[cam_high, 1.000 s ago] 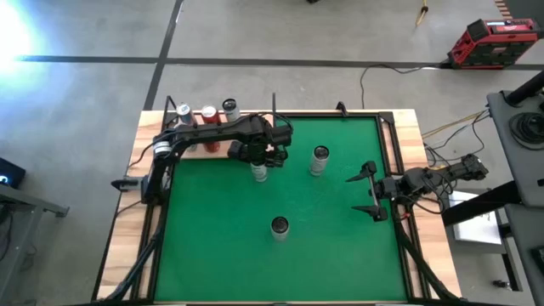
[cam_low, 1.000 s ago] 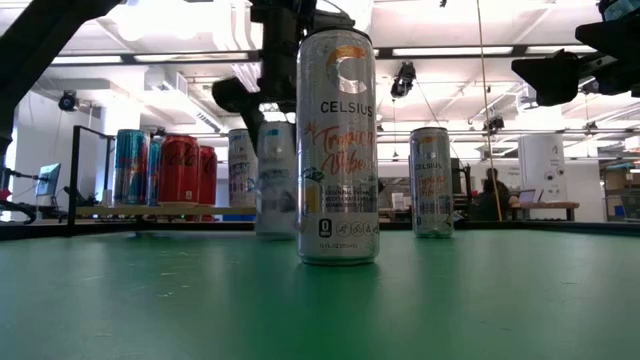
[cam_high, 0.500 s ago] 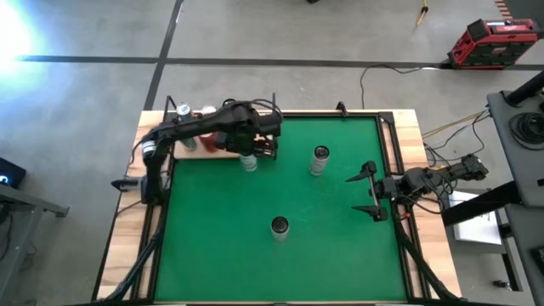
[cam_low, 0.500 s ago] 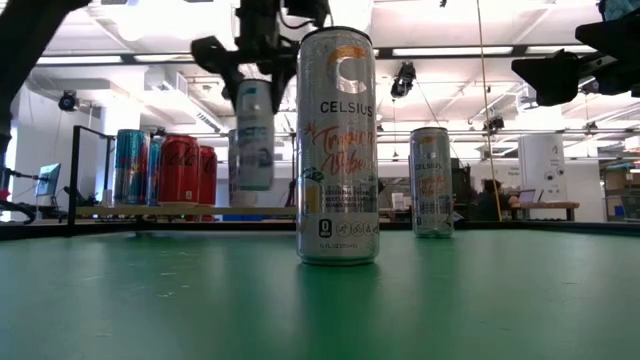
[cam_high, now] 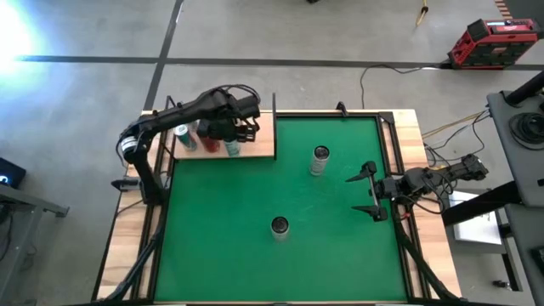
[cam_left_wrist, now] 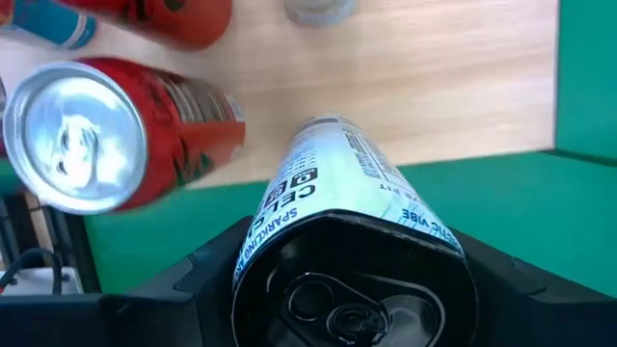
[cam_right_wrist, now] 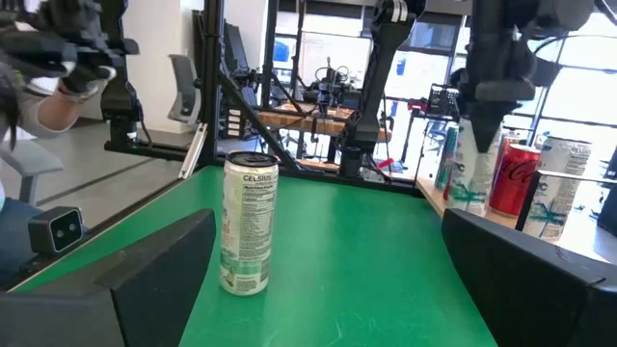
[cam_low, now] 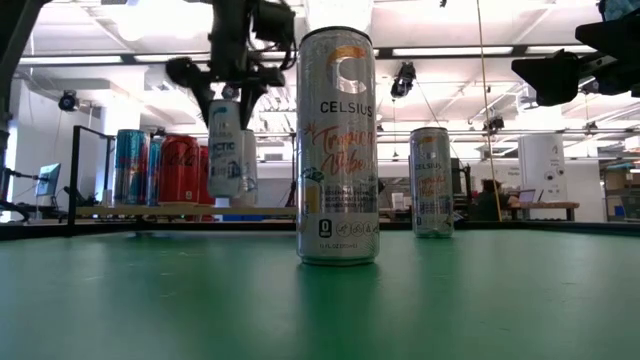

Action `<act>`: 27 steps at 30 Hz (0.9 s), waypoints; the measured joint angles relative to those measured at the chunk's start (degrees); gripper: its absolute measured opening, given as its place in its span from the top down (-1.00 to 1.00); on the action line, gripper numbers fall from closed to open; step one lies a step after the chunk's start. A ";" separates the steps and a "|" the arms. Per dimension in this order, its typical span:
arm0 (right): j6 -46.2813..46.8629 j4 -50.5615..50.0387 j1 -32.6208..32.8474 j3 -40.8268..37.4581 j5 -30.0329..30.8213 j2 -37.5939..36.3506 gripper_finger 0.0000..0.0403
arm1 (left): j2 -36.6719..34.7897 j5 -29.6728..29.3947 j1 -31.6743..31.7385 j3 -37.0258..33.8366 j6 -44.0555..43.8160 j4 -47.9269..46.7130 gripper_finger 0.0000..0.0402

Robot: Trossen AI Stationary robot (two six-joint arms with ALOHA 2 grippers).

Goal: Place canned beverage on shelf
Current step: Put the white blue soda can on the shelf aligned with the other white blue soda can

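Carried across from the mat, the held can (cam_low: 224, 158) hangs upright, long axis vertical, directly below the left gripper (cam_high: 231, 132), fingers clamped on it; the shelf (cam_high: 255, 143) board seems just underneath.

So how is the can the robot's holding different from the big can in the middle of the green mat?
The held can hangs in the left tool over the wooden shelf, next to the red cans; the middle can stands alone on the green mat, untouched. The held can's bottom is off the surface; the middle can rests flat. Both are upright, pale, slim cans.
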 joint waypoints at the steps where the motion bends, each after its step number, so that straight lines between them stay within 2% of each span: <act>1: 0.02 0.02 0.00 0.00 0.00 0.00 -0.96 | -0.30 0.51 0.85 -0.92 0.83 0.77 -0.23; 7: 0.02 0.02 -0.01 0.01 0.00 0.02 -0.96 | -1.58 3.96 4.96 -3.79 4.92 4.22 -0.24; 27: 0.02 0.00 -0.02 0.01 0.00 0.02 -0.96 | -1.49 3.84 7.69 -3.77 7.28 6.37 -0.25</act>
